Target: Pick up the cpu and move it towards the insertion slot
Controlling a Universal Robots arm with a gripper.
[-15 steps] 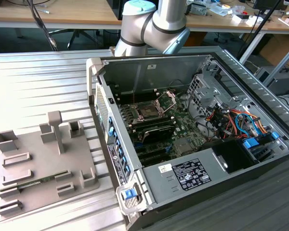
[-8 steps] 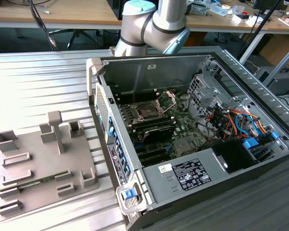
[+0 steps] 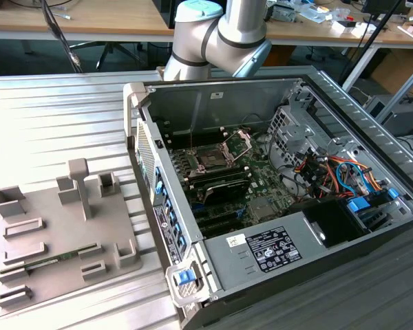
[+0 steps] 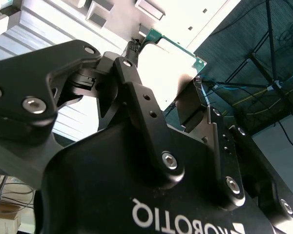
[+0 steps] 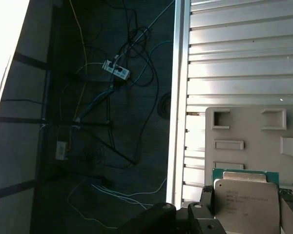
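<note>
Gripper (image 4: 166, 70), jaws pinching the cpu (image 5: 245, 199) by 2 opposite edges, grey tray (image 5: 244, 127) behind it. The insertion slot (image 3: 216, 157) sits well apart. The carry likely goes best with the chip level and the clamp firm.

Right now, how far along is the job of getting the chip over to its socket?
Pickup looks done: the gripper is shut on the chip, held clear of the grey tray. In hand: the chip, with the tray behind it in the first wrist view. Left: the socket stands empty, its plate raised.
</note>
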